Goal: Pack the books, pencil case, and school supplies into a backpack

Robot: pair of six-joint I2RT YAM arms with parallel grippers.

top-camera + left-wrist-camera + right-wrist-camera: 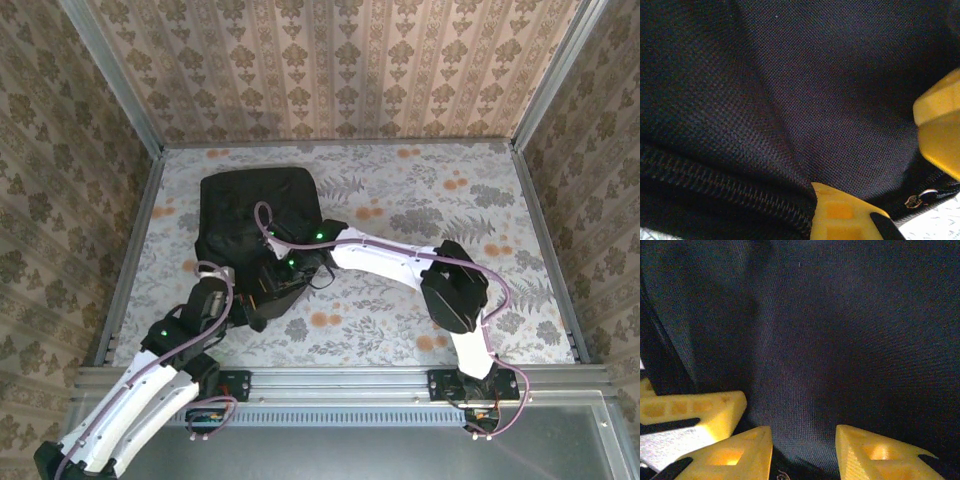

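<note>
Right claw point(804, 432): jaws parted, nothing between the yellow fingers, only black cloth ahead. It sits at the near edge of the backpack point(258, 215), nose pointing into it. At the left of its wrist view a third yellow finger point(695, 410) lies just beside; I take it for the other arm's.

Left claw point(837, 212): closed. A fold of backpack fabric runs down into the fingertip beside the zip teeth point(715, 185), so I judge it is pinching the mouth edge. The metal zip puller point(920, 198) hangs just to its right.

Key relation: the backpack lies straight ahead of both claws, away from the bases, on the left-centre of the bench point(450, 200). Its long axis runs roughly near to far, with the mouth towards the arms. The left arm is nearer. The right arm reaches right across from its side, elbow bent.

Materials: the backpack is soft black woven nylon with a fine grain, slack and creased, and the panel sags between the claws. The zip tape is ribbed. The fingers are hard, wedge-shaped yellow plastic. The bench has a pale floral cover.

Contents: too dark to tell what lies inside.

Judgement: the next move depends on the left pinch holding the mouth up while the right claw works in the opening. The risk is slack cloth snagging a finger.
</note>
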